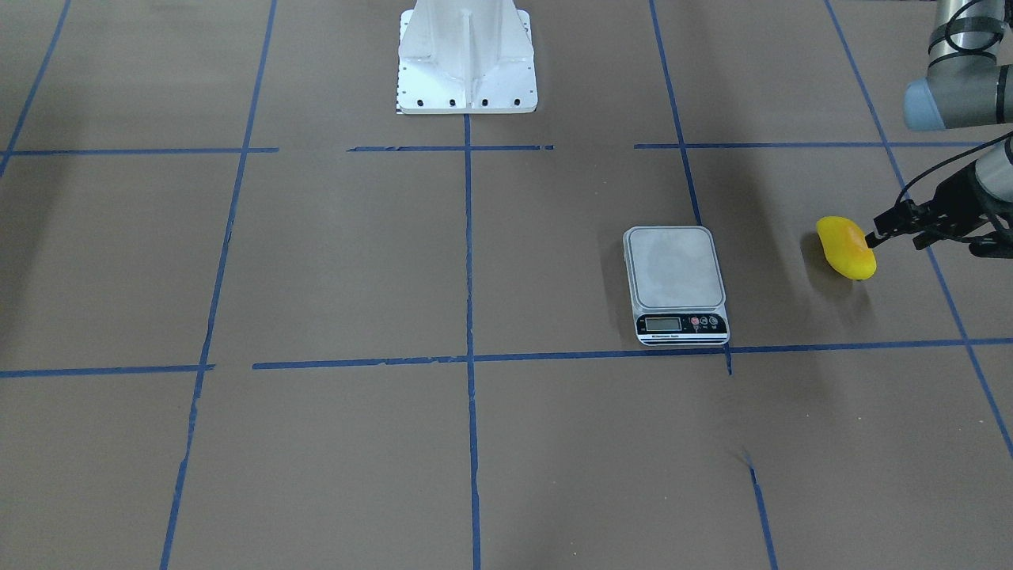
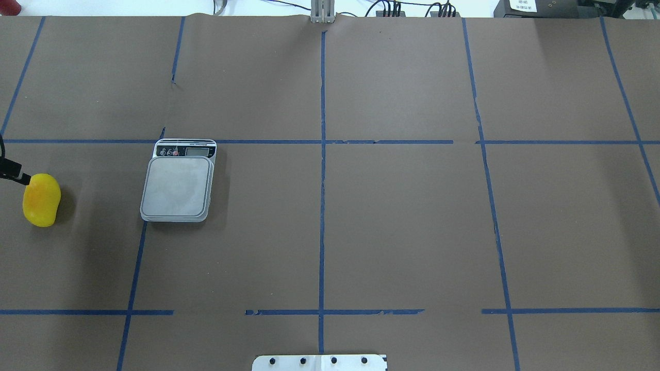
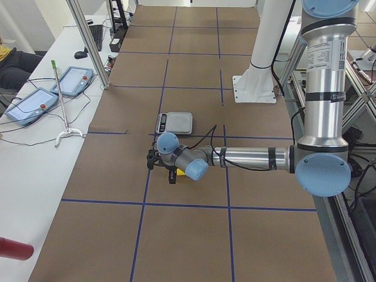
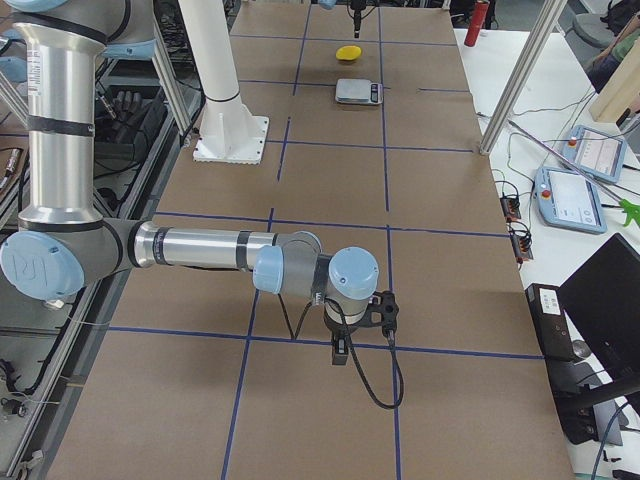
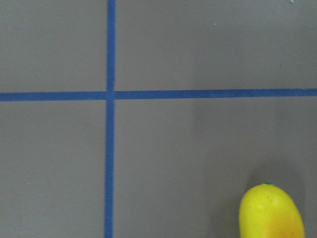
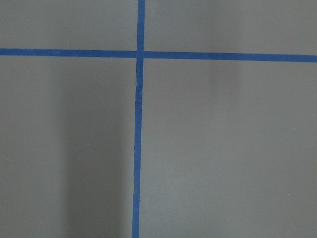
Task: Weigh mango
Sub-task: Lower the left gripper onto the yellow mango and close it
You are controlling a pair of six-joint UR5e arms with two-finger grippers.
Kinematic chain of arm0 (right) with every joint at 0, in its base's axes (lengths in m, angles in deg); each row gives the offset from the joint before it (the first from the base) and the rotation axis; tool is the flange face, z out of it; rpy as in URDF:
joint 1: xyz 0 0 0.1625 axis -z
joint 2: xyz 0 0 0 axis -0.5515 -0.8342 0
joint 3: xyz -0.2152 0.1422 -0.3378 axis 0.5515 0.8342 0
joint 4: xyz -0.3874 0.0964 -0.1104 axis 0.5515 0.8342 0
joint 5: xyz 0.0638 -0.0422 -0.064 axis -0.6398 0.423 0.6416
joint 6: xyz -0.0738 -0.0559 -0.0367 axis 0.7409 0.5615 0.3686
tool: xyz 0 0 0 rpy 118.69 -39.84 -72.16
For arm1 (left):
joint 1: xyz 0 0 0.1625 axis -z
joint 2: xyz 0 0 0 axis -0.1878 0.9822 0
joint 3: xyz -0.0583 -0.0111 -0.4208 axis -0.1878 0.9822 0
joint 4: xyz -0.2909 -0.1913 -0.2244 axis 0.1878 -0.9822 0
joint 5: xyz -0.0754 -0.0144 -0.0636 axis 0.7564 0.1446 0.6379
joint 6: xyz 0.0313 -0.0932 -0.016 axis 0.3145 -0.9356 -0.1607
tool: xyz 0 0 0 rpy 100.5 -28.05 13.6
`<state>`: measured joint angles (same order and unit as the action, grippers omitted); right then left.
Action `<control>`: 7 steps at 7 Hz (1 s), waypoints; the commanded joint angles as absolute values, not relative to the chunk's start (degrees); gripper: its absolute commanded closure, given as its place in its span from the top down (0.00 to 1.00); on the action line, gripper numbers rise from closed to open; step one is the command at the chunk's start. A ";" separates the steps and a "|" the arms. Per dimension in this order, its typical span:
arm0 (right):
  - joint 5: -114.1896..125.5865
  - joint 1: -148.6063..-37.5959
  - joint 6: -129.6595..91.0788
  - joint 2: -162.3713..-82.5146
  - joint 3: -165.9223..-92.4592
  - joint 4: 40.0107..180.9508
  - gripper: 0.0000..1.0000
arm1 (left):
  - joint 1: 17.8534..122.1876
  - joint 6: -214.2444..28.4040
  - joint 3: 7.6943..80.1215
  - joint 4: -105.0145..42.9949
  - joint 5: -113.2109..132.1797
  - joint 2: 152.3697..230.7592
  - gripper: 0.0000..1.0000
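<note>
The mango point(image 1: 847, 248) is glossy yellow with an orange blush. It lies on the brown table, apart from the scale point(image 1: 674, 269), whose platform is bare. In the overhead view the mango point(image 2: 41, 200) is at the far left, left of the scale point(image 2: 178, 188). My left gripper point(image 1: 873, 229) hangs right beside the mango's far end with its fingers apart, holding nothing. One fingertip point(image 2: 21, 179) shows at the overhead view's left edge. The left wrist view shows the mango's tip point(image 5: 271, 213) at the bottom right. My right gripper point(image 4: 362, 325) shows only in the exterior right view, low over bare table; I cannot tell its state.
The robot's white base point(image 1: 467, 59) stands at the table's robot side. Blue tape lines point(image 2: 322, 154) divide the brown table into squares. Tablets and cables point(image 3: 56, 88) lie on a white bench beyond the table's far edge.
</note>
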<state>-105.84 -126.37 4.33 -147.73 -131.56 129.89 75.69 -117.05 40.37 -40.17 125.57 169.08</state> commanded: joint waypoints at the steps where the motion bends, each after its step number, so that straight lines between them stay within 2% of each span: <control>1: -105.84 -126.37 4.33 -147.73 -131.56 129.89 1.00 | 72.18 -118.53 39.78 -40.94 125.41 169.51 1.00; 2: -105.84 -126.37 4.33 -147.73 -131.56 129.89 1.00 | 71.04 -118.62 39.51 -40.94 125.67 169.77 1.00; 3: -105.84 -126.37 4.33 -147.73 -131.56 129.89 1.00 | 70.51 -118.62 38.55 -40.94 125.50 170.38 0.96; 4: -105.84 -126.37 4.33 -147.73 -131.56 129.89 1.00 | 70.42 -120.88 38.28 -40.77 125.67 171.17 0.45; 5: -105.84 -126.37 4.33 -147.73 -131.56 129.89 1.00 | 70.33 -123.69 37.24 -40.77 125.68 172.83 0.00; 7: -105.84 -126.37 4.33 -147.73 -131.56 129.89 1.00 | 70.33 -124.68 43.95 -37.45 129.43 173.90 0.00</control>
<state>-105.84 -126.37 4.33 -147.73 -131.56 129.89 70.39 -123.59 40.07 -39.76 127.15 173.07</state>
